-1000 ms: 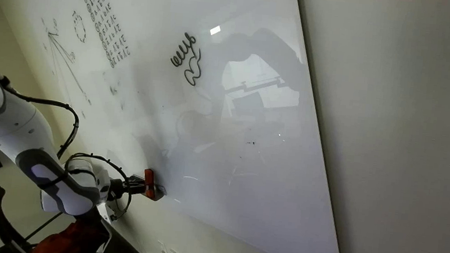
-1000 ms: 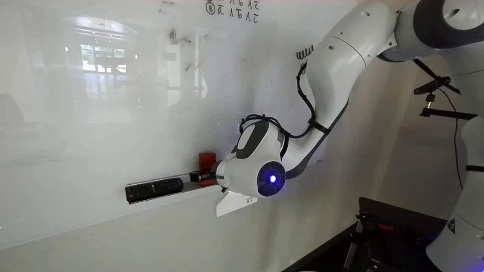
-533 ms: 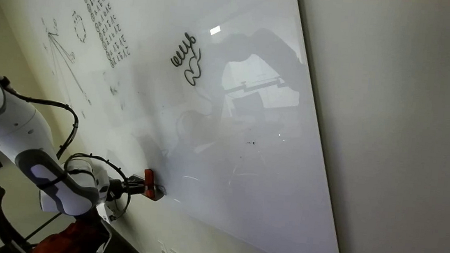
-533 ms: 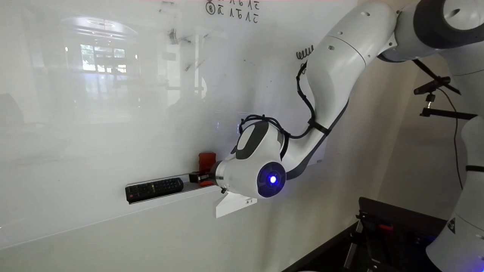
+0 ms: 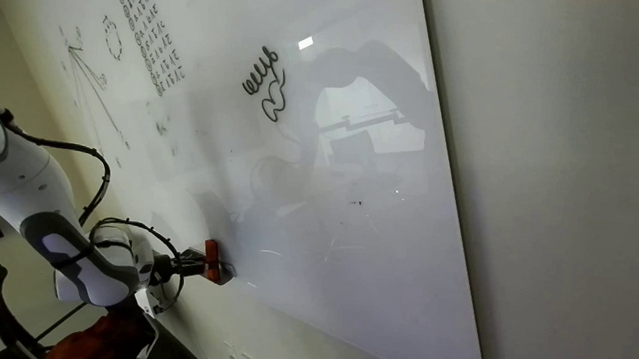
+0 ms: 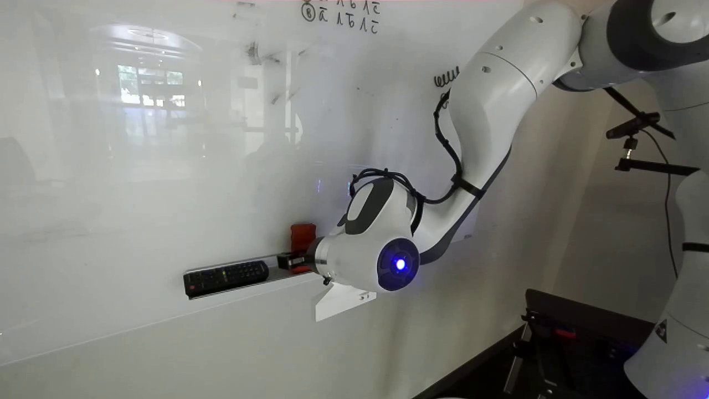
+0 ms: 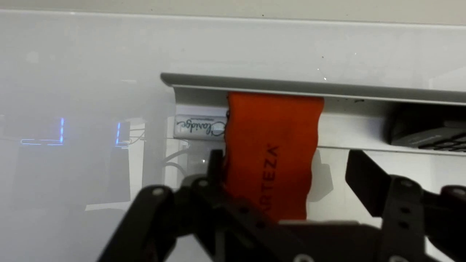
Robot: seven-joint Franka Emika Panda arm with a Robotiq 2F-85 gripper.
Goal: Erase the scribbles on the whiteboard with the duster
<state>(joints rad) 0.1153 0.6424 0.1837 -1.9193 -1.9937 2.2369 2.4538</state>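
Only in the wrist view do we see both fingers of the gripper, and they stand spread. There too we can read ARTEZA on the duster, and Claridge on a label just past the tip of one finger. In an exterior view we get the scribbles whole, on the whiteboard, well apart from the fingers. In an exterior view the arm hides part of them, but the remote control shows whole, lying in the tray beyond the finger away from the label; the wrist view gives us only one end of it.

The duster stands upright in the tray, and we find it between the fingers. It sits off-centre: one finger is right at its edge, and we cannot tell whether the two touch, while past its opposite edge we see a strip of whiteboard before the other finger. In both exterior views the gripper is right at the duster.
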